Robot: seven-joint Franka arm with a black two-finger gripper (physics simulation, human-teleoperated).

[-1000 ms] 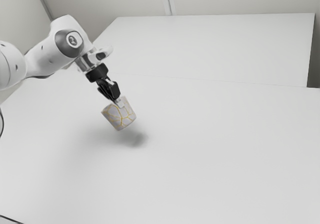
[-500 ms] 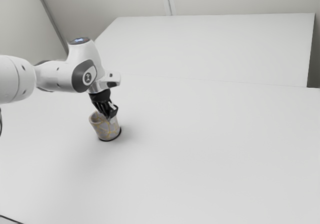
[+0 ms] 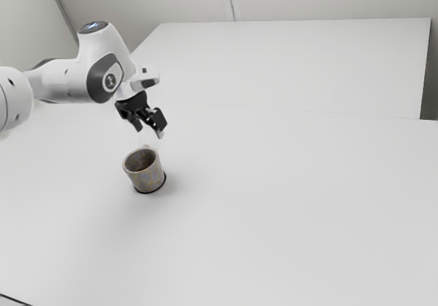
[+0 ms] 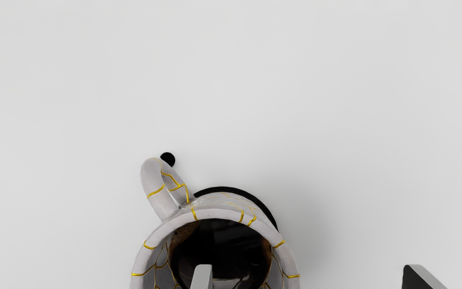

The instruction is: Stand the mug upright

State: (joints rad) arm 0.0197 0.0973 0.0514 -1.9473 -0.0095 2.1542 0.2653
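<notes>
Hanging above the mug [image 3: 146,177] in the exterior view, the pincer [image 3: 150,132] is standing wide, its two fingers parting with nothing between them. The mug is sitting upright on the table [image 3: 287,196], just below the pincer and apart from it, its mouth facing up toward the fingers. The arm [image 3: 108,63] is reaching in from the exterior view's left, its hand end tilting down over the mug. In the wrist view, the pincer [image 4: 308,277] is again showing a wide gap; one finger is crossing in front of the mug's mouth, and the other is lying over bare table, well to the side of the mug. Dark liquid [image 4: 223,245] is showing inside, beyond the nearer finger, and the handle [image 4: 157,192] is pointing away from the pincer.
</notes>
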